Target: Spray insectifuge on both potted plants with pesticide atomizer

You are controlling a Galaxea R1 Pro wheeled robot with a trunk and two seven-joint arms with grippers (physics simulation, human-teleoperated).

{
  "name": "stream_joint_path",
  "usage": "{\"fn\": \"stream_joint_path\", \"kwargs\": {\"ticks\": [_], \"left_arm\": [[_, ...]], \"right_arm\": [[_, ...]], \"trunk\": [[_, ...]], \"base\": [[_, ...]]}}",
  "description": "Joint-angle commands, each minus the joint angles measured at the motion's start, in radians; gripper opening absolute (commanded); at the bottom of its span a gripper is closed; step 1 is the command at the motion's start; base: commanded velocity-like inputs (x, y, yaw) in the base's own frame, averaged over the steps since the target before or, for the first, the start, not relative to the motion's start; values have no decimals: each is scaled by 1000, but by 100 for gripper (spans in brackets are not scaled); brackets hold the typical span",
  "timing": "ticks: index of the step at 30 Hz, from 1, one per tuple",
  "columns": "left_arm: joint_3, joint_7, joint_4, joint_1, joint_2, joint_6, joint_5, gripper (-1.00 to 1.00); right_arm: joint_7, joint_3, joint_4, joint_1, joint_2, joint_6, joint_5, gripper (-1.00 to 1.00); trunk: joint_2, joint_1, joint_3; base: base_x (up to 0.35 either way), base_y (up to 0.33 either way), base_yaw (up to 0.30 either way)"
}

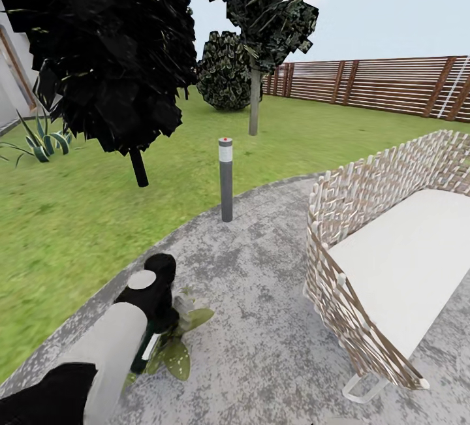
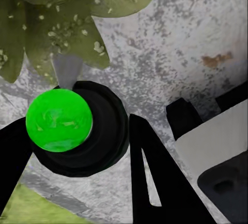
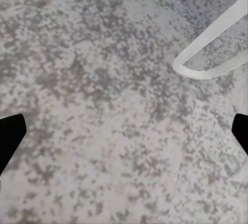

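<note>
Grey patio (image 1: 261,320): pesticide atomizer (image 1: 145,346) pinched in left gripper (image 2: 77,131) jaws, just above potted plant (image 1: 176,346). Right gripper (image 3: 124,136) jaws spread. Spraying apparently underway; second plant remaining.

Wicker sofa (image 1: 391,242) beside bollard lamp (image 1: 226,179) (upright)

Left gripper (image 2: 82,146): black fingers (image 2: 155,177) clamp the atomizer (image 2: 77,128), green cap end-on. Speckled plant (image 2: 57,22) leaves just beyond it, over grey paving (image 2: 181,38).

Hand-held atomizer (image 2: 77,128) over spotted plant (image 1: 176,340)
</note>
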Motion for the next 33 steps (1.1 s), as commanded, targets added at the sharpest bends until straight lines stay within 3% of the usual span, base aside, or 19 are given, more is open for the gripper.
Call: {"fn": "stream_joint_path", "kwargs": {"ticks": [1, 5, 8, 10, 28, 33], "left_arm": [[-10, -20, 2, -21, -3, 9, -28, -100], [-81, -61, 34, -84, -15, 6, -90, -100], [-96, -61, 78, -127, -17, 5, -164, -100], [-97, -61, 84, -139, -18, 3, -192, -100], [-95, -61, 151, -132, -28, -45, -200, -100], [-96, -61, 187, -130, -44, -45, -200, -100]], "right_arm": [[-2, 9, 1, -1, 1, -3, -9, 100], [-2, 9, 1, -1, 0, -3, -9, 100], [-2, 8, 1, -1, 1, -3, -9, 100], [-2, 8, 1, -1, 1, -3, -9, 100], [-2, 8, 1, -1, 0, -3, -9, 100], [-3, 7, 1, -1, 0, -3, -9, 100]], "trunk": [[0, 0, -1], [0, 0, -1], [0, 0, -1], [0, 0, -1], [0, 0, -1], [0, 0, -1]], "base": [[0, 0, 0], [0, 0, 0], [0, 0, 0], [0, 0, 0], [67, -8, 0], [1, 0, 0]]}}
